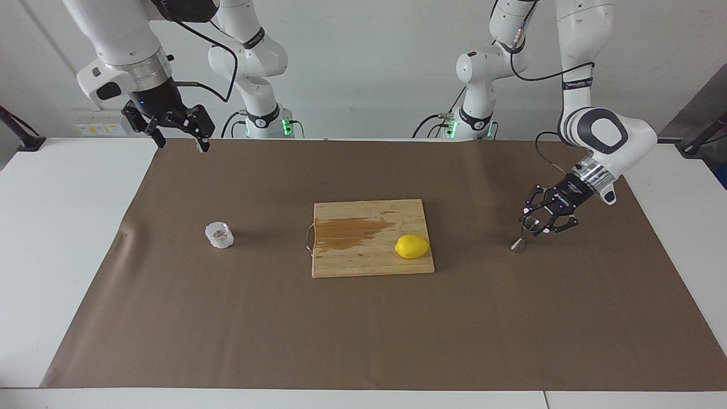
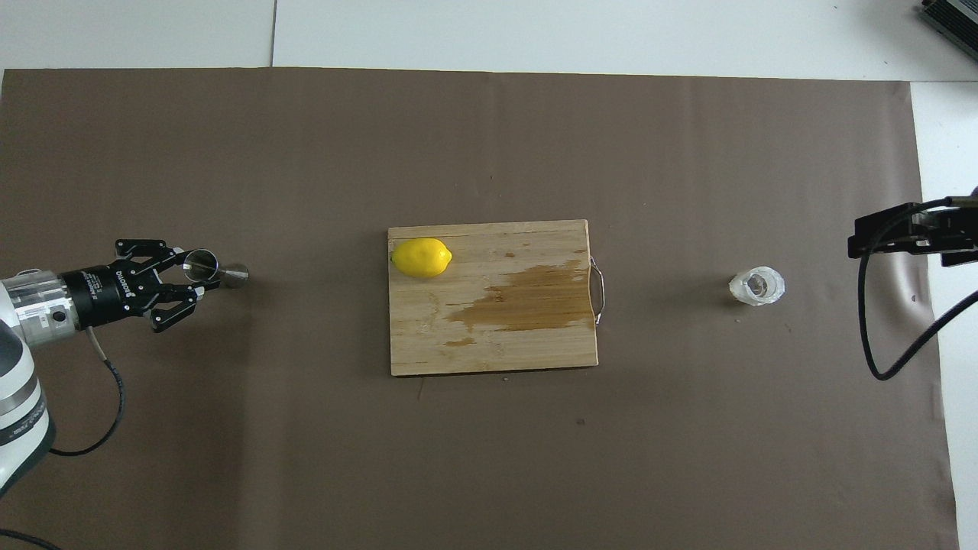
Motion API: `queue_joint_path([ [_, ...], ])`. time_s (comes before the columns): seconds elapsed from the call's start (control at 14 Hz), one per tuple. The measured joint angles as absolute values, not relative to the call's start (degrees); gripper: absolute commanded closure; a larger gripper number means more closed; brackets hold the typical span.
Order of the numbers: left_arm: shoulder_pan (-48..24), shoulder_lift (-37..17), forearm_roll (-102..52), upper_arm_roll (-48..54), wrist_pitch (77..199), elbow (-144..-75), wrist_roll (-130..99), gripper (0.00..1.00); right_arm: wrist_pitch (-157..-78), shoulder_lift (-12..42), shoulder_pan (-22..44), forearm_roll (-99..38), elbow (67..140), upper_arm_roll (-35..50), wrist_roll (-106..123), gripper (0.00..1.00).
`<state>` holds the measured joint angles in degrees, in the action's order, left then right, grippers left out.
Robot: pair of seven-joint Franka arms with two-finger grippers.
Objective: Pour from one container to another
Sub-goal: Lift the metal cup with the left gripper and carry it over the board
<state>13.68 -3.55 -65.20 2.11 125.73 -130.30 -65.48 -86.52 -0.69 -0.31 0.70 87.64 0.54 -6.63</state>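
The steel jigger (image 1: 521,237) (image 2: 221,270) stands on the brown mat toward the left arm's end of the table. My left gripper (image 1: 537,224) (image 2: 197,273) is low at it, shut on its upper cone. The clear faceted glass cup (image 1: 219,235) (image 2: 756,286) stands alone on the mat toward the right arm's end. My right gripper (image 1: 179,135) (image 2: 886,235) waits raised over the mat's edge at its own end, open and holding nothing, well clear of the cup.
A wooden cutting board (image 1: 352,261) (image 2: 535,344) with a dark wet stain lies mid-table between the two containers. A yellow lemon (image 1: 412,246) (image 2: 421,257) rests on the board's corner toward the jigger. The brown mat (image 1: 363,329) covers most of the white table.
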Motion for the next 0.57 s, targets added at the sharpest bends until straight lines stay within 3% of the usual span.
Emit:
queue_joint_path([
  [0.29, 13.0, -3.5, -65.2, 2.2, 125.7, -129.7, -65.5, 1.0, -86.5, -0.7, -0.3, 0.7, 87.6, 0.5, -6.6, 0.0],
  [0.57, 8.8, -3.2, -65.5, 2.6, 123.5, -124.8, -67.9, 1.0, -86.5, -0.7, -0.3, 0.7, 87.6, 0.5, -6.6, 0.0],
])
